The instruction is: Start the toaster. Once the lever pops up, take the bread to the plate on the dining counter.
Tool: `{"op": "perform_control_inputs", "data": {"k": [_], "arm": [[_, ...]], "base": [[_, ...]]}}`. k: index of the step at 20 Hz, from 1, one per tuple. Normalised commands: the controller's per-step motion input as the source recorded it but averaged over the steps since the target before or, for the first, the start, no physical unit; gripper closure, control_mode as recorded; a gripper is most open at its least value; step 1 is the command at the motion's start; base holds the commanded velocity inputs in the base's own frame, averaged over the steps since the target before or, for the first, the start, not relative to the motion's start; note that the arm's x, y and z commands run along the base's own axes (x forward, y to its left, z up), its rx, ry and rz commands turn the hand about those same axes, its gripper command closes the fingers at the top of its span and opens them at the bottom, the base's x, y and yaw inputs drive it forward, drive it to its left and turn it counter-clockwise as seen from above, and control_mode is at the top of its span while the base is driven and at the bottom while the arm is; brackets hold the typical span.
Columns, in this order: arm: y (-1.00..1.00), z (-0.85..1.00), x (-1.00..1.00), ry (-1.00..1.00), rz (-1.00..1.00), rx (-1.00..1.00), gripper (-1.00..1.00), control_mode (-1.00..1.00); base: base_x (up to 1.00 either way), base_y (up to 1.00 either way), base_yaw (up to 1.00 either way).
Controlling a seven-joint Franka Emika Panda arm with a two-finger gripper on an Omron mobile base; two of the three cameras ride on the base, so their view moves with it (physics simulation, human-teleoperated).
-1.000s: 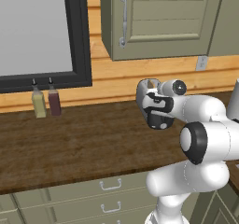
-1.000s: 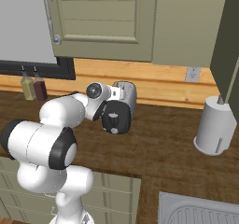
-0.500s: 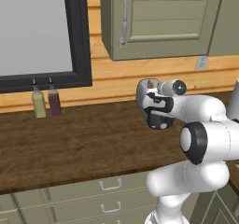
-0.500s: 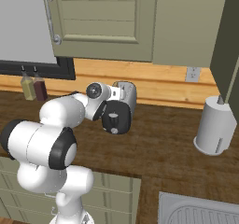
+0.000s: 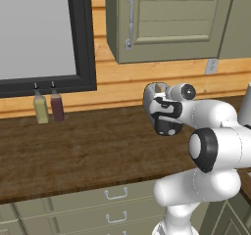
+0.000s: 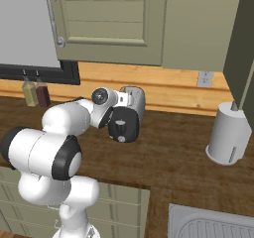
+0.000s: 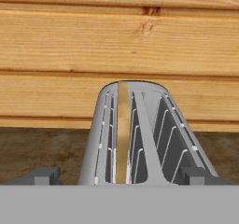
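Hand view looks straight down the small rounded silver toaster [image 7: 135, 134], and the thin tan bread slice [image 7: 122, 129] stands upright in its left slot. Two dark fingertips [image 7: 44, 175] flank the toaster's near end, spread wide. From the right base view, the hand [image 6: 121, 128] hovers just over the toaster [image 6: 135, 100], which sits on the dark wood-grain table [image 6: 168, 157] against the plank wall [image 6: 163, 90]. A white cylinder [image 6: 228, 135] stands well to the right.

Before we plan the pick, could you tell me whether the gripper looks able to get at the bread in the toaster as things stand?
Probably yes: the gripper faces the toaster with nothing between, and the bread stands edge-on in its left slot.
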Motion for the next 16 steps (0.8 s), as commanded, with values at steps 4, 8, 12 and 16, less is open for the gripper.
{"op": "perform_control_inputs", "data": {"k": [4, 8, 12, 16], "arm": [[0.0, 0.0, 0.0, 0.0, 0.0, 0.0, -1.0, -1.0], [0.0, 0.0, 0.0, 0.0, 0.0, 0.0, -1.0, -1.0], [0.0, 0.0, 0.0, 0.0, 0.0, 0.0, -1.0, -1.0], [0.0, 0.0, 0.0, 0.0, 0.0, 0.0, -1.0, -1.0]], "base": [[0.0, 0.0, 0.0], [0.0, 0.0, 0.0], [0.0, 0.0, 0.0], [0.0, 0.0, 0.0]]}}
